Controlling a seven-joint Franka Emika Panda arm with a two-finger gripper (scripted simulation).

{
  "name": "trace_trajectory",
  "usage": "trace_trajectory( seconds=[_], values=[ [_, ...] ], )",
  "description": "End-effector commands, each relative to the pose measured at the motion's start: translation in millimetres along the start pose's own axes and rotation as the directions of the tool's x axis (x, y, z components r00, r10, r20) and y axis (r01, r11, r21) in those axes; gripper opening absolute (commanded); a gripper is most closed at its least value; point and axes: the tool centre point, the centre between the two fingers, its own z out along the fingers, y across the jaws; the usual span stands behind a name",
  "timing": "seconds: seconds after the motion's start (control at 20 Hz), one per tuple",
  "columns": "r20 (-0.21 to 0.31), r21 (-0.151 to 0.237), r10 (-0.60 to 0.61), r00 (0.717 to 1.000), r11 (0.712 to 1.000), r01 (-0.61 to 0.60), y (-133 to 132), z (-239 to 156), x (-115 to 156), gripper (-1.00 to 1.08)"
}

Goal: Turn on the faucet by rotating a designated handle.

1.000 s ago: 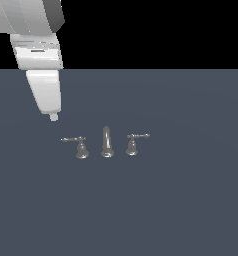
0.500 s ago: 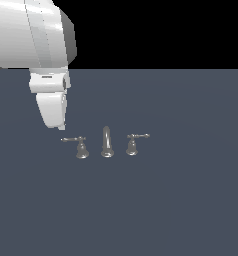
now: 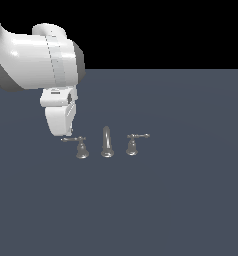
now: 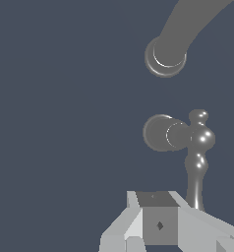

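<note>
Plainly handle (image 3: 81,147): thin grey lever (shiny), bell-shaped base.

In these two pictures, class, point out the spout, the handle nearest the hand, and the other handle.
spout (image 3: 107,142): exterior view, mid-stem.
handle nearest the hand (image 3: 81,149): exterior view, bell-shaped base.
other handle (image 3: 131,146): exterior view, bell-shaped base.

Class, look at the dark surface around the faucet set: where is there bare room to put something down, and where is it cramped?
Bare surface spreads wide in front of the three pieces and toward the exterior view's right, past the smaller lever handle. It is crowded at the outer end of the handle nearest the hand, where the pincer hangs over the lever's tip.
</note>
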Motion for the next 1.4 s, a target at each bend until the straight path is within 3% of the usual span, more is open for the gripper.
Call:
trace_trajectory(
  seconds=[0.0, 0.55, 1.1, 1.2, 1.35],
  values=[
    [-0.001, 0.001, 0.028, 1.0, 1.0, -0.028, -6, 7, 2, -1.0],
    [0.001, 0.0, 0.057, 0.998, 0.998, -0.057, -13, 14, 5, -1.0],
    [0.002, 0.001, 0.058, 0.998, 0.998, -0.058, 24, 13, -16, -1.0],
    [0.001, 0.007, 0.072, 0.997, 0.997, -0.072, 16, 14, -7, -1.0],
    [0.001, 0.006, 0.069, 0.998, 0.998, -0.069, 26, 14, -7, -1.0]
  ],
)
